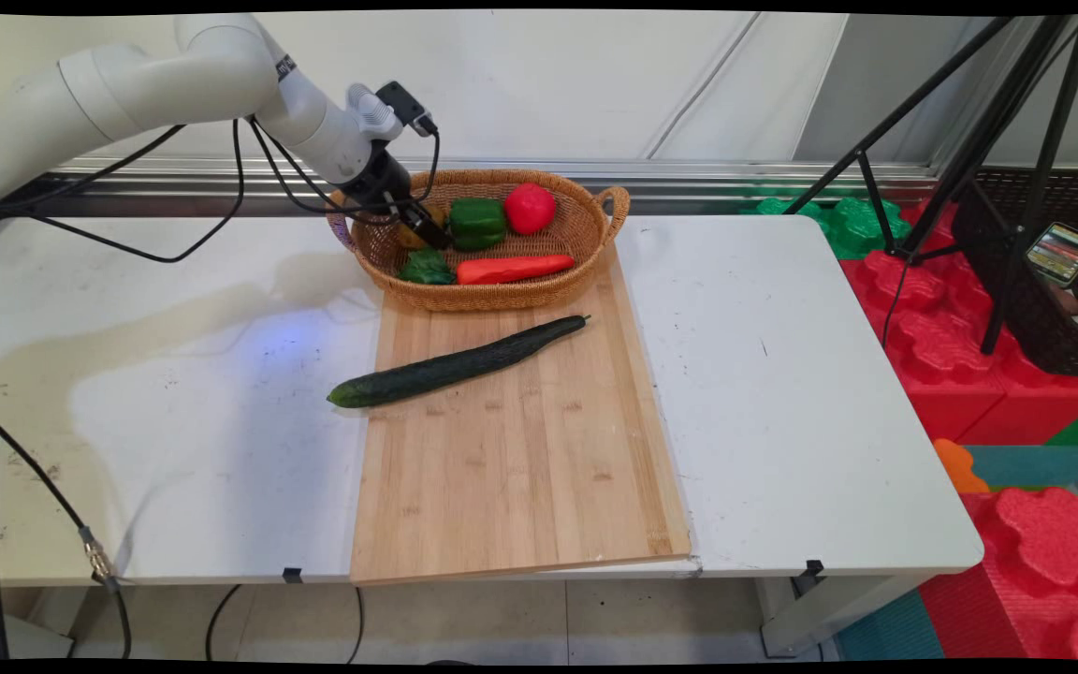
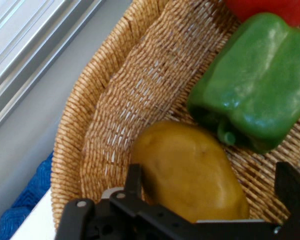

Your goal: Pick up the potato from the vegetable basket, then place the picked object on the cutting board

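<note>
On the counter (image 1: 782, 393), a wooden board (image 1: 520, 468) runs from the near edge back to a wicker basket (image 1: 502, 290) at 12 o'clock. A cucumber (image 1: 455, 367) lies slantwise across the board. In the basket lie a carrot (image 1: 513, 269), a leafy green (image 1: 427, 268), a green pepper (image 2: 255, 85), a tomato (image 1: 530, 208) and a potato (image 2: 190, 170). The gripper (image 2: 210, 195) reaches in from 10 o'clock, jaws spread wide astride the potato, not clamped on it.

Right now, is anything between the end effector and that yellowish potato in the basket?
Nothing visible. The end effector is open, one finger on each side of the potato in the basket. The green pepper lies beside the potato, not in the path.
</note>
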You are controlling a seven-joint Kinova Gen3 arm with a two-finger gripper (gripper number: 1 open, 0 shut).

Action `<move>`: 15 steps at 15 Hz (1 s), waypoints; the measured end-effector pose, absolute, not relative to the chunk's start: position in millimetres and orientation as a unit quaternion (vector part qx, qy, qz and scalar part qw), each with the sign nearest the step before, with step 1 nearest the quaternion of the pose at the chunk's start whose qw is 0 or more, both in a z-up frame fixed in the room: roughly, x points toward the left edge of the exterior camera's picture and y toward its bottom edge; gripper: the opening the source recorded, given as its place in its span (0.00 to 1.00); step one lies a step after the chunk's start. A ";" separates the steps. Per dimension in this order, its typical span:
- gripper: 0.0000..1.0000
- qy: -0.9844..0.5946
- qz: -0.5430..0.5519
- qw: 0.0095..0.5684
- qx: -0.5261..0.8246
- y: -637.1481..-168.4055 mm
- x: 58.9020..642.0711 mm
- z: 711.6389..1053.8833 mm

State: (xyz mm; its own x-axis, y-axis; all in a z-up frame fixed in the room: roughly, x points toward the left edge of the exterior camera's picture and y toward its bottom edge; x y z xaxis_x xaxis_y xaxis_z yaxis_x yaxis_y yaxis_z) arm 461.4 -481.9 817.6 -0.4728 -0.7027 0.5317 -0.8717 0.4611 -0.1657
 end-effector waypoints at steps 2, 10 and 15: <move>1.00 -0.834 0.215 0.196 0.468 -480.5 460.9 818.2; 1.00 -0.852 0.223 0.186 0.436 -480.9 457.6 817.2; 0.00 -0.861 0.225 0.179 0.419 -482.2 455.2 815.0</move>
